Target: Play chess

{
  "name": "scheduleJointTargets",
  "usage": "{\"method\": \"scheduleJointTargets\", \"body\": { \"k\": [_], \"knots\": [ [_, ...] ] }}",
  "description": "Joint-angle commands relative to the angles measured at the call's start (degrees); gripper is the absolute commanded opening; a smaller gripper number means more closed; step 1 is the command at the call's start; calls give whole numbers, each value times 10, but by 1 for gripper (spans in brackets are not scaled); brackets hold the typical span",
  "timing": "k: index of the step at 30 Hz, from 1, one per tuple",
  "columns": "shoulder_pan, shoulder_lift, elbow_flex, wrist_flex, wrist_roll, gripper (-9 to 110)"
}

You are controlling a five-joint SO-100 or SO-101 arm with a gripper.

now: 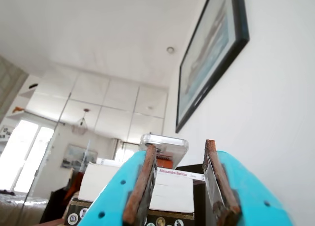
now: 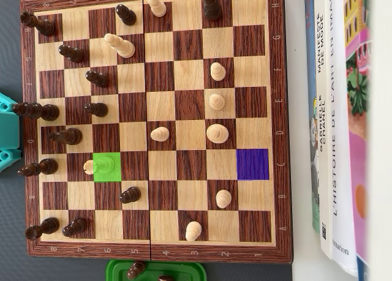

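1. From the overhead view, the light rook point(image 2: 104, 165) I take to be the piece to move stands on the green-marked square point(image 2: 108, 166), near the left side of the chessboard point(image 2: 153, 247); the purple-marked square point(image 2: 252, 164) sits in the same row, well apart to the right, and is empty.
2. The tool point(image 1: 182, 186) points up at the ceiling and the framed picture point(image 1: 211, 53) in the wrist view, its jaws spread with nothing between them. It is far from the board.
3. I judge the rook light, rigid turned wood, smooth and a bit slippery, easy to tip.
4. I'd pinch it at the narrow neck under the head, straight from above, so it cannot squirt out.
5. Dark pieces point(image 2: 46, 166) stand just beside it on the left, so I'd watch clearance on that side.
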Motion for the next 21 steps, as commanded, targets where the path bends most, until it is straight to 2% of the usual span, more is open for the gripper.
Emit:
{"method": "scheduleJointTargets", "body": {
  "k": [1, 21],
  "knots": [
    [-4, 5, 12, -49, 3, 15],
    [0, 5, 12, -336, 3, 15]
  ]
}}
